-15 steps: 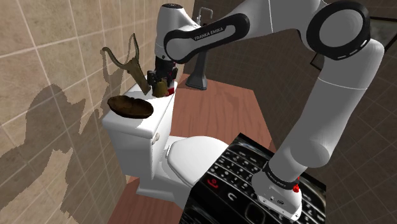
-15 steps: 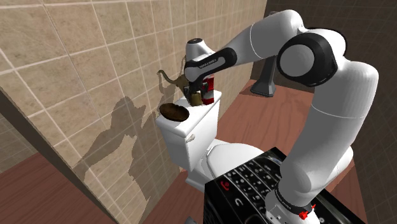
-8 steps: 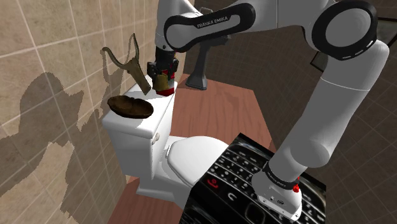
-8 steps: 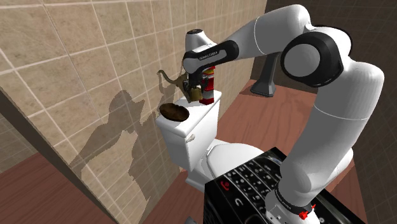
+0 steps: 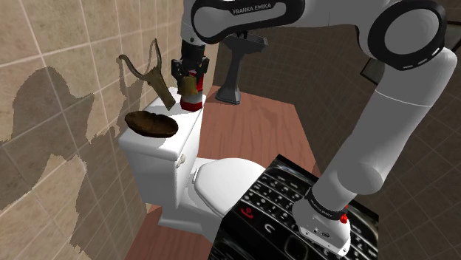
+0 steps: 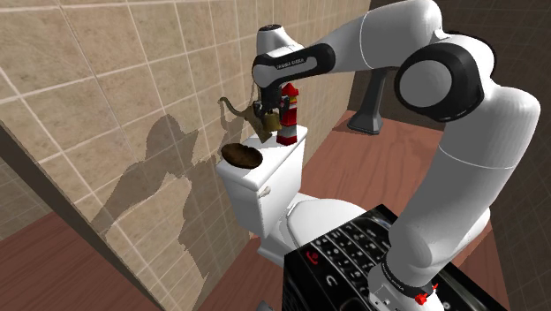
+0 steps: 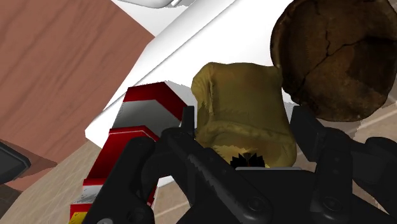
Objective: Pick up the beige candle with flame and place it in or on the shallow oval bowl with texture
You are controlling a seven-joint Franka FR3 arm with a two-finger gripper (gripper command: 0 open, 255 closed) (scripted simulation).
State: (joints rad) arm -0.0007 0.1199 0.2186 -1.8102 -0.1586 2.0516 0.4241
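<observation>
- Now my gripper (image 5: 190,83) is clamped on the beige candle (image 7: 238,108), held above the white tank (image 5: 159,151); this looks like the carry step.
- Next I should bring the candle over the brown oval bowl (image 7: 334,57), just beyond my fingertips, then lower.

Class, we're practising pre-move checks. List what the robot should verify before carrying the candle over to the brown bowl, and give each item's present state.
1. Olive-tan lumpy candle clasped by the black gripper: ok.
2. Candle clear of the white toilet tank lid: ok, it seems.
3. Brown, crack-textured shallow oval bowl empty: ok.
4. Gap to the red-and-white canister beside the candle: cannot tell.
5. Path to the bowl free of the brown forked piece: cannot tell.
</observation>
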